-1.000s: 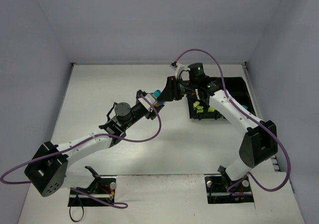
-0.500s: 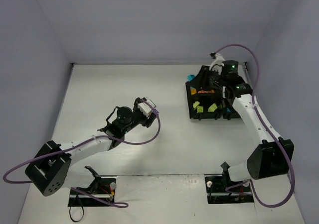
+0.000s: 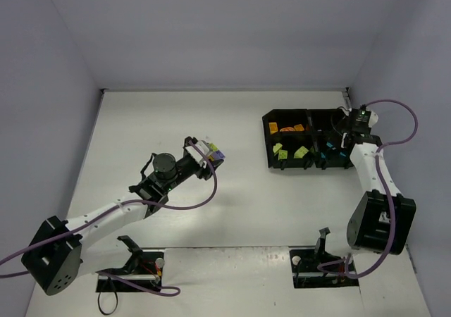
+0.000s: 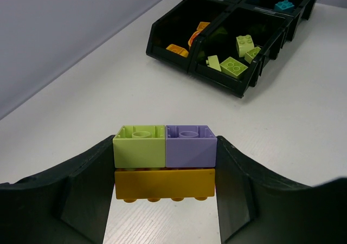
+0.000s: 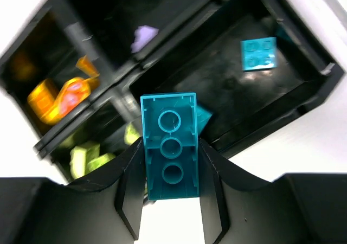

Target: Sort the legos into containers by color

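Observation:
My left gripper (image 3: 209, 153) is shut on a small stack held above the table's middle: a yellow-green brick (image 4: 139, 146) and a purple brick (image 4: 190, 146) on a longer orange brick (image 4: 164, 183). My right gripper (image 3: 343, 132) hangs over the right side of the black four-compartment tray (image 3: 266, 141) and is shut on a long cyan brick (image 5: 170, 146). In the tray lie orange bricks (image 5: 59, 100), yellow-green bricks (image 4: 233, 65), one purple brick (image 5: 143, 36) and two cyan bricks (image 5: 258, 54).
The tray stands at the back right, close to the right wall (image 3: 394, 84). Purple cables (image 3: 211, 190) loop off both arms. The arm bases (image 3: 60, 250) sit at the near edge. White table (image 3: 176, 120) stretches left of the tray.
The two grippers met at mid-table a second ago. My right gripper has since swung right over the tray with the cyan brick. My left gripper drew back slightly with the stack.

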`<state>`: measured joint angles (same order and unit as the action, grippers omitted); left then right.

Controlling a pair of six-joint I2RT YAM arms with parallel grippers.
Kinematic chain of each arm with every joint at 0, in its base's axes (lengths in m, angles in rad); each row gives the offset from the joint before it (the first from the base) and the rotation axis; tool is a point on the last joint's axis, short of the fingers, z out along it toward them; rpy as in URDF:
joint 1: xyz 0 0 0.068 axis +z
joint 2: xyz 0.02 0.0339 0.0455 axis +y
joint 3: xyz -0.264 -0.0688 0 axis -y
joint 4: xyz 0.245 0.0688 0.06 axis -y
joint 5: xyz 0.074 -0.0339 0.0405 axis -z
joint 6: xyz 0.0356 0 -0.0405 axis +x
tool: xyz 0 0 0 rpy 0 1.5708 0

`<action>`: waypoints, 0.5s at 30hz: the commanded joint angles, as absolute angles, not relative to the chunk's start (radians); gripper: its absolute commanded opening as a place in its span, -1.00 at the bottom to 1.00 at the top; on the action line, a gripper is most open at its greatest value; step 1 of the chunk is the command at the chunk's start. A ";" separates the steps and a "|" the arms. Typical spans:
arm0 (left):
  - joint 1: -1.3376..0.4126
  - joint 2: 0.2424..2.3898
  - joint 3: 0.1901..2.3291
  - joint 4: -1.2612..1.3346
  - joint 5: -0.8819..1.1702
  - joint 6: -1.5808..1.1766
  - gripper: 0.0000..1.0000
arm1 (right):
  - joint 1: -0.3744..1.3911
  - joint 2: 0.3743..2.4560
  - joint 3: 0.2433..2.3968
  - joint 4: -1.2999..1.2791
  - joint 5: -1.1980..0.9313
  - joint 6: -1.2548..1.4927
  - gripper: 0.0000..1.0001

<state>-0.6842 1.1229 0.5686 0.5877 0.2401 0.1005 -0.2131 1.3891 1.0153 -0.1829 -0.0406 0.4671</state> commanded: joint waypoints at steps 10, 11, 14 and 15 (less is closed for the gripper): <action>-0.680 1.075 0.574 0.669 0.321 0.103 -1.00 | -0.221 1.494 1.101 -0.127 0.089 0.492 0.30; -0.680 1.077 0.574 0.675 0.321 0.106 -1.00 | -0.206 1.485 1.103 -0.123 0.081 0.474 0.39; -0.680 1.092 0.575 0.702 0.337 0.110 -1.00 | -0.161 1.442 1.130 -0.118 -0.035 0.427 0.40; -0.680 1.098 0.574 0.713 0.341 0.113 -1.00 | -0.143 1.421 1.152 -0.118 -0.073 0.420 0.40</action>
